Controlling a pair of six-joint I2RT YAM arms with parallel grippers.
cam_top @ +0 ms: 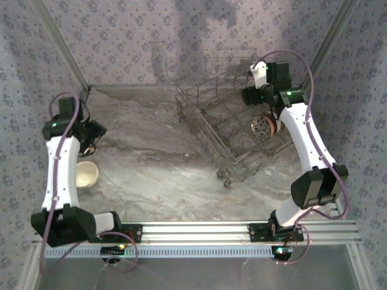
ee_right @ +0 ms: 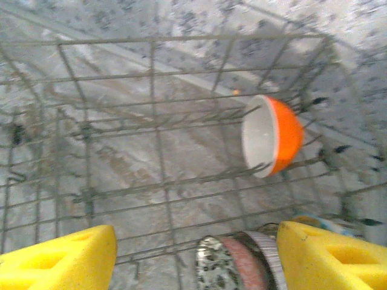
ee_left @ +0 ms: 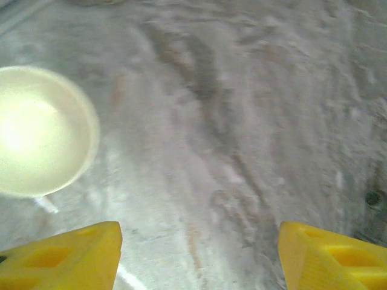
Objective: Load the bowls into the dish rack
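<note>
I am hanging my left claw (ee_left: 199,257) well above the marbled tabletop (cam_top: 151,163), its yellow fingers (ee_left: 66,257) spread wide with bare surface showing between them, so it is gripping nothing. A plain white bowl (ee_left: 39,130) is sitting upright on the tabletop ahead and to the left of that claw, apart from it. From above, this bowl (cam_top: 85,174) is lying just beside my left arm, near the left wall and well away from the dish rack (cam_top: 221,130).

I am hovering my right claw (ee_right: 196,257) over the far right part of the rack, which is sitting askew on the right side of the tabletop. Its fingers (ee_right: 329,257) are also parted and released, clasping nothing. Looking down through the grey wire (ee_right: 154,121), I am seeing an orange bowl (ee_right: 273,134) with a white inside, standing on its edge among the tines. Nearer to me, a patterned bowl (ee_right: 239,264) is standing on edge in the rack below the gap between my fingers, and from above it (cam_top: 263,128) is showing by the rack's right side
</note>
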